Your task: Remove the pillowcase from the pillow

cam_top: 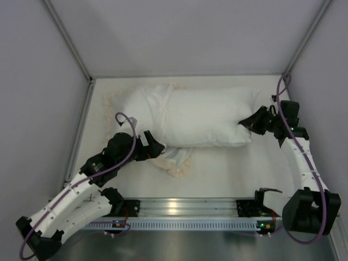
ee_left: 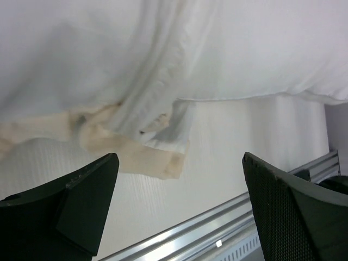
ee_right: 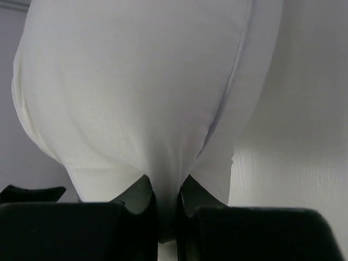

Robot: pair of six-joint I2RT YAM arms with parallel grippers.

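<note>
Cream frill marked the pillowcase [cam_top: 175, 161], which lay bunched over the left end of the pillow [cam_top: 212, 117]. A loose flap of it spilled onto the surface [cam_top: 228, 174] just beside the left pincer [cam_top: 157, 147]. That pincer stood wide apart with nothing in it, and in the wrist view the frilled hem hung just ahead of the gap. Further right, most of the plump white pillow lay bare and smooth. At its right-hand corner the right pincer [cam_top: 249, 123] was clamped on a pinch of the plain white pillow fabric.

The step in hand appeared to be taking hold of the cover so it could be drawn further on to the right. To do it well, the left pincer would need to close on the frilled hem alone, catching cover cloth and none of the cushion beneath. It would then pull low and along the pillow's length, toward the right pincer. The right grip served as the anchor. It was only a thin corner pinch, so a steady pull seemed safer than a jerk, which could tear it loose.

Underneath lay a white, finely ribbed surface, edged at the near side by an aluminium rail [cam_top: 179, 206]. Pale grey walls [cam_top: 190, 32] closed in the left, back and right, with slim metal posts [cam_top: 65, 38] at the far corners.
</note>
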